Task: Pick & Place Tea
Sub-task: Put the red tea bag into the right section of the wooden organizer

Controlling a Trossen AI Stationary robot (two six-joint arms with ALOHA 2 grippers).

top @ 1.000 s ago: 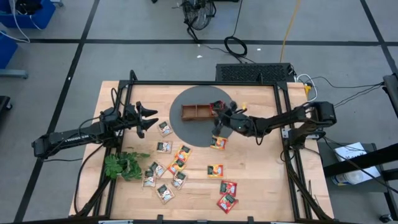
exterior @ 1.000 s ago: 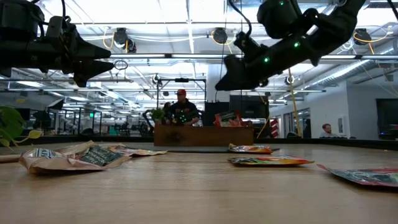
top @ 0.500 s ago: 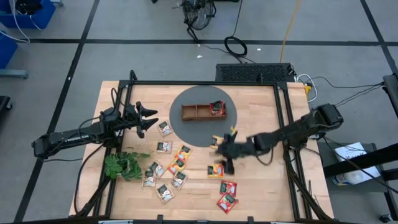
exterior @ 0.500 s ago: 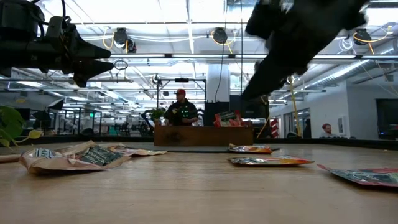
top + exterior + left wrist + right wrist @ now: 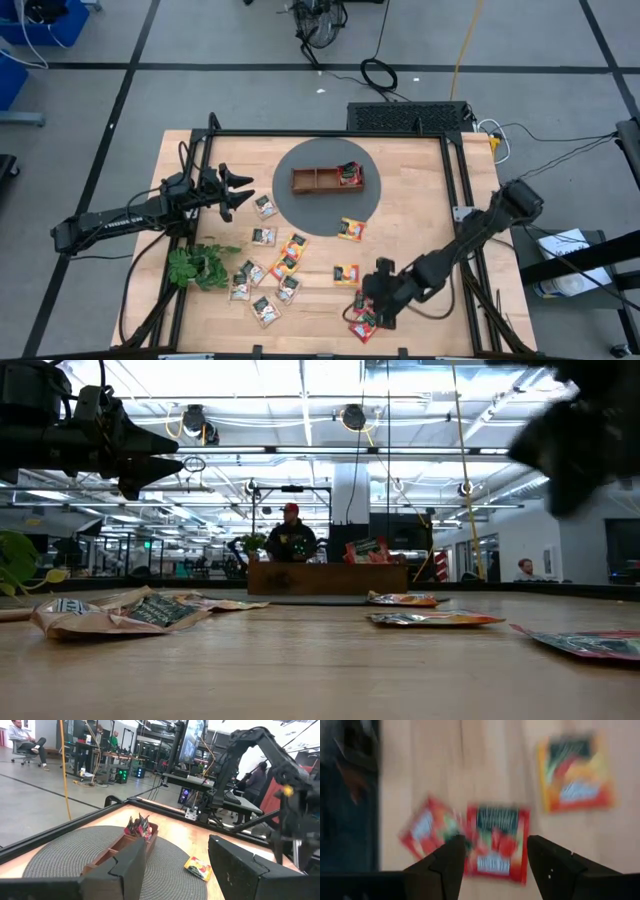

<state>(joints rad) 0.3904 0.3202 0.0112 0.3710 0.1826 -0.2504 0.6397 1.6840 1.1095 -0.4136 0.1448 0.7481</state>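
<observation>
The right gripper (image 5: 372,312) hovers over the red sachets (image 5: 496,843) at the desk's (image 5: 430,250) near edge, fingers apart and empty, apparently lined up to pick one. More tea (image 5: 270,270) lies scattered mid-desk. Farther back, the tray (image 5: 327,180) on its round mat (image 5: 300,205) holds several sachets (image 5: 349,174). The left gripper (image 5: 240,190) waits beside the mat, fingers apart, holding nothing.

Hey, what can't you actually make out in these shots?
- Print on the red tea sachets: right wrist view, motion blur.
- Right gripper: low view, only a dark smear.
- How many sachets are in the wooden tray: high view, too small.
- Left gripper: low view, partly cut off.
</observation>
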